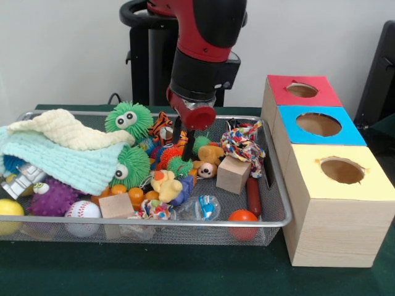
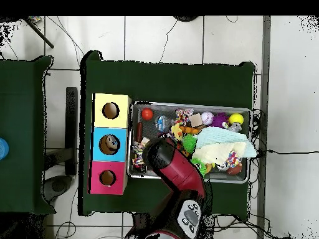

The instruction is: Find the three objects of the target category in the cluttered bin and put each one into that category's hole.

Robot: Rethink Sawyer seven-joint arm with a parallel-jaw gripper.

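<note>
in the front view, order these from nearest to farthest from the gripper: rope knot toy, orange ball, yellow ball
Gripper hangs over the wire basket's middle, at the back.
1. Rope knot toy, just beside it toward the boxes.
2. Orange ball, front rim.
3. Yellow ball, far opposite end.

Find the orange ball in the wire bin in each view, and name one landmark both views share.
Front view: the orange ball lies in the cluttered bin's near right corner, beside the yellow-topped box.
Overhead view: the orange ball sits in the bin's upper left corner, again next to the yellow-topped box.
Shared landmark: the yellow-topped box, at the end of the row of three.
</note>
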